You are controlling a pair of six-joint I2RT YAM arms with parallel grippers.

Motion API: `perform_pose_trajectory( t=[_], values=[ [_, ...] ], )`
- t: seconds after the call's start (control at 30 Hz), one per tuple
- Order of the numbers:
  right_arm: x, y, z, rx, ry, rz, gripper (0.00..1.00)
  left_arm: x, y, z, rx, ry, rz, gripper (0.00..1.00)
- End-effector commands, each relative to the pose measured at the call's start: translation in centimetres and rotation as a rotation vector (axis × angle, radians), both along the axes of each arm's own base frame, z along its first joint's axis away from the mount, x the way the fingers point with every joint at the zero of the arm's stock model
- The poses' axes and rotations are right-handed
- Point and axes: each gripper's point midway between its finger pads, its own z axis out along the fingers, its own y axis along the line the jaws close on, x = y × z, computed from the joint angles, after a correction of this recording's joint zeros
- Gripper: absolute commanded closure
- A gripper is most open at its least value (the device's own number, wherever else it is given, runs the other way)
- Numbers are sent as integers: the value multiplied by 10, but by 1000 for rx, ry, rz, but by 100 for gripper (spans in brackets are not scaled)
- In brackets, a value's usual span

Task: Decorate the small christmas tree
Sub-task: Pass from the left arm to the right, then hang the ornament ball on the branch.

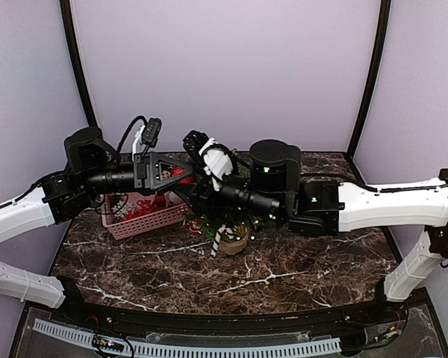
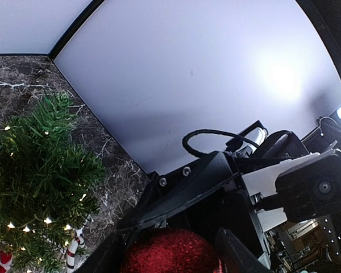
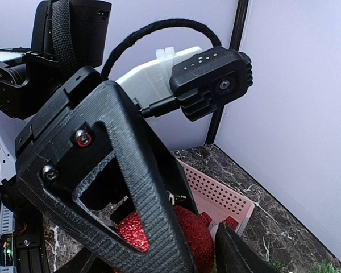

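Observation:
The small christmas tree (image 1: 225,222) stands in its tan pot (image 1: 234,245) mid-table, lit with tiny lights and hung with candy canes; the left wrist view has it at the left (image 2: 37,182). A red glitter ball (image 2: 170,250) sits between the fingers of my left gripper (image 2: 170,257), which is part open around it. Both grippers meet above the basket and tree: my left gripper (image 1: 175,173) from the left, my right gripper (image 1: 198,180) from the right. In the right wrist view the ball (image 3: 196,236) lies between the right fingers (image 3: 236,253); the left gripper's black frame hides part of it.
A pink perforated basket (image 1: 145,222) with red and white ornaments stands left of the tree, also low in the right wrist view (image 3: 216,196). Lilac walls with black corner posts close in the marble table (image 1: 284,276) at the back and sides.

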Motion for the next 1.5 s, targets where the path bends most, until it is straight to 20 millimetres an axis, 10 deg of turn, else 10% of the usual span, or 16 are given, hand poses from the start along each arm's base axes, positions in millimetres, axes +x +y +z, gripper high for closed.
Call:
perform_pose_trajectory(
  t=[0.0,0.87,1.2,1.47],
  values=[
    [0,-3,29,86,-32,-24,42,-6,-1,15,-40,-38,-27,43],
    [5,-62,44,178,108,-139,53,7,36,9,27,-184,210,12],
    [24,-97,50,297,255,-64,54,-11,11,8,-30,-321,9,15],
    [27,-113,55,392,341,47,54,14,-4,5,9,-383,58,16]
  ],
)
